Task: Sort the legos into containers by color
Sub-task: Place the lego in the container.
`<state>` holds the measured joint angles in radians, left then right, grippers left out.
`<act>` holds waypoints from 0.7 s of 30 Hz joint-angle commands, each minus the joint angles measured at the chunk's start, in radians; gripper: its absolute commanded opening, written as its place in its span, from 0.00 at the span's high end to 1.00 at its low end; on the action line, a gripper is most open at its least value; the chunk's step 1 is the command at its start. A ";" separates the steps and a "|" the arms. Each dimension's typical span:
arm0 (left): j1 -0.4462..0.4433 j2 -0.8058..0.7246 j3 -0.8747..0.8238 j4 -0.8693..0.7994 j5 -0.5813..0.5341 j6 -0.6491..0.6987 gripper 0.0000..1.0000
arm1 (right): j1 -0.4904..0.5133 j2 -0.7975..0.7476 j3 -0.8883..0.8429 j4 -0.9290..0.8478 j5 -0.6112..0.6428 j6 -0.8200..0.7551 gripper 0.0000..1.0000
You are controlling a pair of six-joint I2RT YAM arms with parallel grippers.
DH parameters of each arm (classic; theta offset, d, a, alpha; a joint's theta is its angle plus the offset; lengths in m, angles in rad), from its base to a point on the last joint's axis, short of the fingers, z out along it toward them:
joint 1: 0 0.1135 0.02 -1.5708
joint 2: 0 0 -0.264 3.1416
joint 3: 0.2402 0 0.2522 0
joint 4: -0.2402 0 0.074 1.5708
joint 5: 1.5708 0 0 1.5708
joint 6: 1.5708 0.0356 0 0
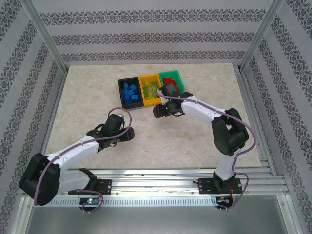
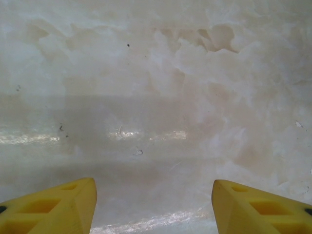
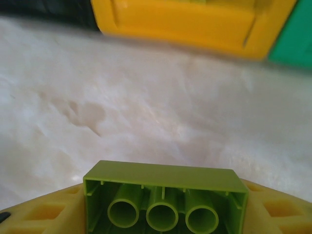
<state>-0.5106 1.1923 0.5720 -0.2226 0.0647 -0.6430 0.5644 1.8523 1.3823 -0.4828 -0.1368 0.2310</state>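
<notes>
Clamped in the right gripper [image 1: 161, 111], just short of the yellow bin [image 3: 185, 22]: one lime green brick [image 3: 164, 181], raised off the pale table [image 3: 146, 112]. Hollow underside turned toward the wrist camera, three round tubes in a row, studs presumably facing away toward the bins. Long axis lying crosswise, left to right in the wrist view, apparently pinched at its short ends by the yellow fingers [image 3: 39, 214].

Lined up side by side in the overhead view: black bin [image 1: 120, 95] with blue bricks [image 1: 130, 91], yellow bin in the middle with green ones [image 1: 152, 90], teal bin [image 1: 170, 74] with red ones [image 1: 170, 81].

Left gripper [image 2: 153, 217] spread wide, holding nothing, hanging over bare table well back from the bins.

Step in hand, by all appearances: delivering the green brick to the yellow bin. Best done by lifting clear of the near wall first, then moving forward to the bin's middle. Worth keeping the brick level and crosswise, in line with the bin's front wall, away from the teal bin just to the right. Finally, opening the fingers low over the pile, to avoid a bounce over the rim.
</notes>
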 commanded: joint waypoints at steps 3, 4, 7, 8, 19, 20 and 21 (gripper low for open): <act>-0.002 0.015 0.000 0.048 0.031 -0.029 0.36 | -0.035 0.063 0.177 0.034 -0.054 0.010 0.43; -0.002 0.012 0.001 0.041 0.030 -0.034 0.36 | -0.045 0.091 0.219 0.036 -0.064 0.018 0.42; -0.003 -0.002 -0.008 0.048 0.029 -0.051 0.36 | -0.065 0.170 0.328 0.050 -0.067 0.033 0.42; -0.003 -0.006 -0.017 0.056 0.029 -0.058 0.36 | -0.071 0.199 0.370 0.050 -0.062 0.034 0.42; -0.003 -0.028 -0.044 0.057 0.021 -0.076 0.36 | -0.098 0.471 0.740 0.047 -0.046 0.033 0.32; -0.003 -0.029 -0.048 0.061 0.021 -0.078 0.36 | -0.098 0.492 0.768 0.044 -0.057 0.033 0.30; -0.004 -0.027 -0.049 0.064 0.021 -0.078 0.36 | -0.097 0.507 0.790 0.037 -0.061 0.035 0.29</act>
<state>-0.5106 1.1824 0.5388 -0.1925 0.0937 -0.7059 0.4683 2.3276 2.0949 -0.4374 -0.1822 0.2596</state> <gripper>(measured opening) 0.637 0.698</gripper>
